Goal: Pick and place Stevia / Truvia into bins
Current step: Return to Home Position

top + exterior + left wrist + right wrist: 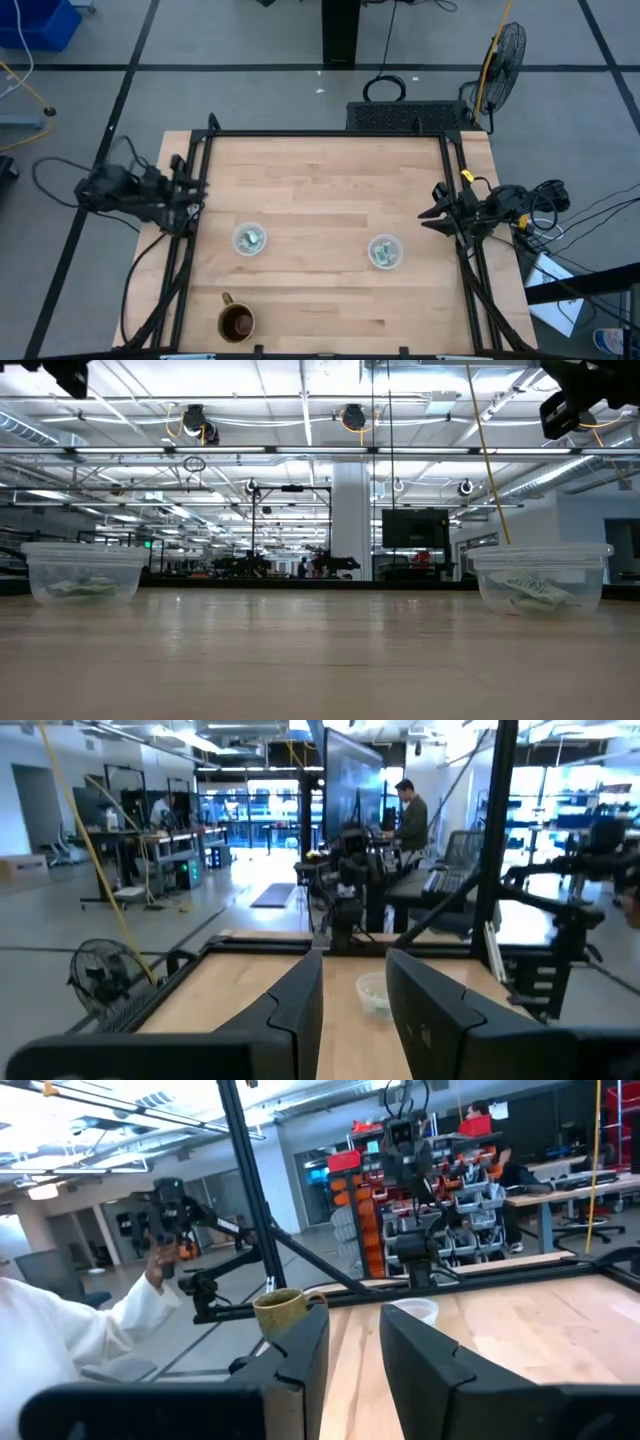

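- Your left tool (193, 193) and right tool (434, 215) hung part open and empty at the desk (320, 170) sides.
- The packets (250, 239) lay inside the left cup (236, 241) and right cup (400, 252); a low swing home could have tipped one and spilled them.

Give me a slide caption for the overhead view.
Left gripper moves and right gripper waits at the table's sides; packets lie in both clear cups.

The left arm sits folded at the left edge of the counter (320, 170) and the right arm at its right edge, the left tool (192, 187) and right tool (432, 208) raised above it, facing inward, fingers parted.
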You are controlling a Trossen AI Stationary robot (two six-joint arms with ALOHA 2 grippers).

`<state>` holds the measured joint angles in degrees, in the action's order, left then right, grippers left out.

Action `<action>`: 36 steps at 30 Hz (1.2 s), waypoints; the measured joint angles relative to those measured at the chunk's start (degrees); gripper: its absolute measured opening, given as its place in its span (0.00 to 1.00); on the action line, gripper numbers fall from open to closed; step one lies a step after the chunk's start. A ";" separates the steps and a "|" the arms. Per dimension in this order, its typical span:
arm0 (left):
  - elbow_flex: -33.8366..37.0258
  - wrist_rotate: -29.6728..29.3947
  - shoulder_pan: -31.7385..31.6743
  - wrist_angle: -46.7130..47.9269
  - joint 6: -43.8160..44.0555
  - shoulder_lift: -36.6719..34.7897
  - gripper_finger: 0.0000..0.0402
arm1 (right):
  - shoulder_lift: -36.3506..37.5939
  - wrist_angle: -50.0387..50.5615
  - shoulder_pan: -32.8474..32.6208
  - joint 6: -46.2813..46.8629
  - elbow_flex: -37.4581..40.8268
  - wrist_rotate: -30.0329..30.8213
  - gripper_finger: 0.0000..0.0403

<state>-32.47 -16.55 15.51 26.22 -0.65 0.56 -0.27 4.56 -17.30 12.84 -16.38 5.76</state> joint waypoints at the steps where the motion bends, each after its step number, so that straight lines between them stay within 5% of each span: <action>1: 1.64 0.02 0.00 -1.56 -0.19 0.02 0.29 | 0.13 0.00 0.04 -0.06 0.00 -0.09 0.22; 15: 23.48 0.45 -0.04 -23.40 5.70 0.02 0.29 | 0.15 0.02 0.02 0.00 0.97 -0.11 0.22; 30: 31.45 -1.54 -2.97 -30.42 6.87 0.01 0.29 | 0.09 -17.23 0.01 2.66 13.90 -3.29 0.22; 36: 31.82 -1.51 -5.79 -29.73 7.25 0.16 0.29 | 0.07 -15.74 1.32 -0.07 15.27 -2.63 0.22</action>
<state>-0.64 -18.06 9.72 -3.51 6.60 0.73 -0.21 -11.18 -15.98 12.77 -1.12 3.13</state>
